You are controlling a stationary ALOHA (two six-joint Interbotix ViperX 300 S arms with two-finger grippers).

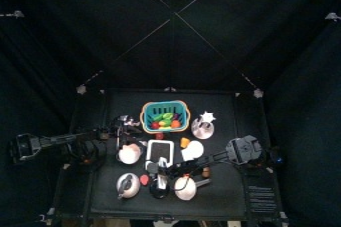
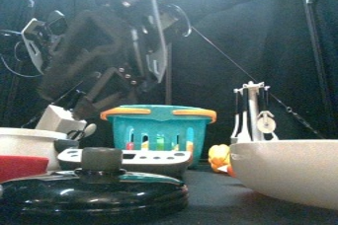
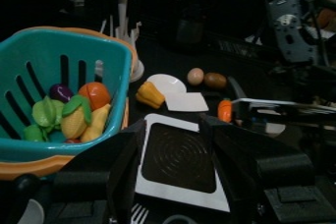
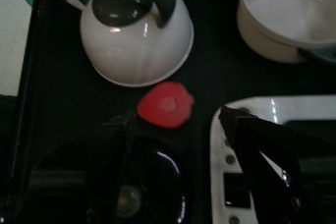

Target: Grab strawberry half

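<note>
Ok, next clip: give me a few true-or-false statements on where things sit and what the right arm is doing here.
1. The strawberry half lies on the table ahead of the right gripper, not held. True.
2. The right gripper's fingers are closed on the strawberry half. False: they are apart, with the fruit beyond their tips.
3. The teal basket holds several toy fruits and vegetables. True.
4. A white kettle with a dark lid lies close to the strawberry half. True.
5. The teal basket is empty. False: it has colourful items inside.
</note>
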